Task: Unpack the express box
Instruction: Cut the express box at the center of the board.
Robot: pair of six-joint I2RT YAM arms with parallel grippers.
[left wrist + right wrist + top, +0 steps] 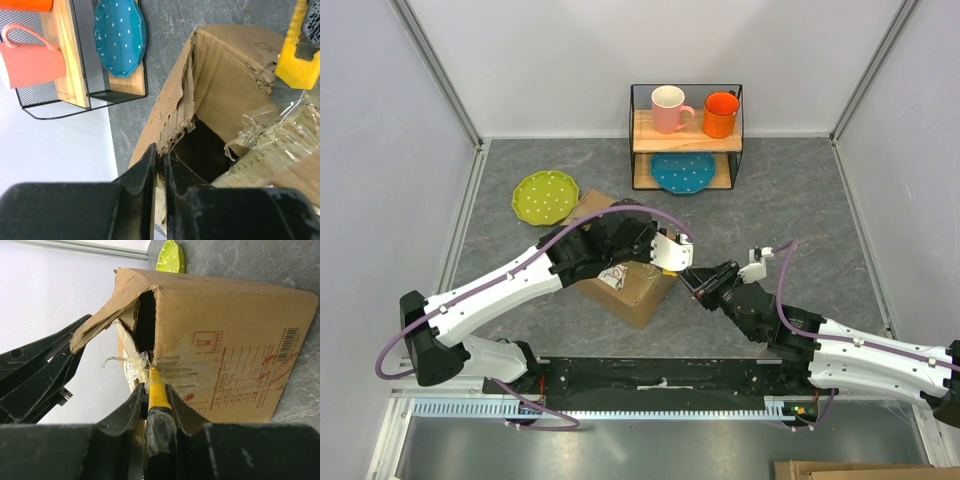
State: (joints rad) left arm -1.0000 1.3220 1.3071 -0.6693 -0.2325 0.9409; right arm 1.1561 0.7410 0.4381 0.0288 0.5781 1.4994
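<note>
Express box (635,292) lies diagonally, far-left to near-right; left tool (160,159) seemingly pinches its flap (176,112), right tool (154,390) clamps yellow cutter (158,401).

Express box (225,325) matt corrugated cardboard; tape (280,127) glossy.

Two white-and-black arms, each with a mauve cable

The left arm (510,285) and the right arm (865,352) have smooth white shells on the long links and black rounded housings at the joints. On the white shells I see small dark dots, which look like screws. A thin mauve cable (388,352) runs in loose loops along each arm. Both bases sit on a black rail (660,378). The left gripper (159,156) and the right gripper (152,390) have matte black fingers (142,175) that taper to the tips and carry pale scuffs and scratches.
</note>
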